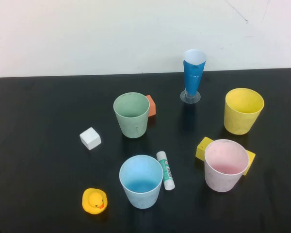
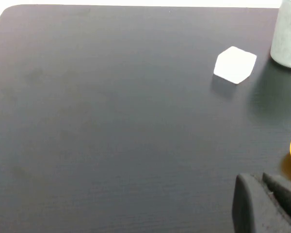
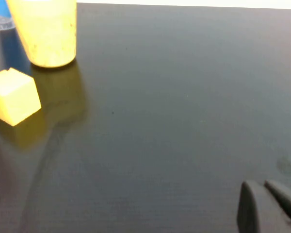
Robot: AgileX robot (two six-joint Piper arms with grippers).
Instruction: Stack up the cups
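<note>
Four cups stand upright and apart on the black table [image 1: 39,111]: pale green cup [image 1: 131,115] at centre back, light blue cup [image 1: 141,181] at centre front, pink cup [image 1: 226,165] at front right, yellow cup [image 1: 243,110] at back right. Neither arm shows in the high view. My left gripper [image 2: 254,177] is shut and empty over bare table, with the green cup [image 2: 287,34] far ahead of it. My right gripper [image 3: 259,183] is shut and empty over bare table, well away from the yellow cup [image 3: 46,31].
A tall blue cone glass [image 1: 193,75] stands at the back. An orange block [image 1: 152,105] touches the green cup. A white cube [image 1: 90,138], a rubber duck [image 1: 94,201] and a glue stick [image 1: 166,170] lie near the blue cup. A yellow block [image 1: 202,148] sits behind the pink cup.
</note>
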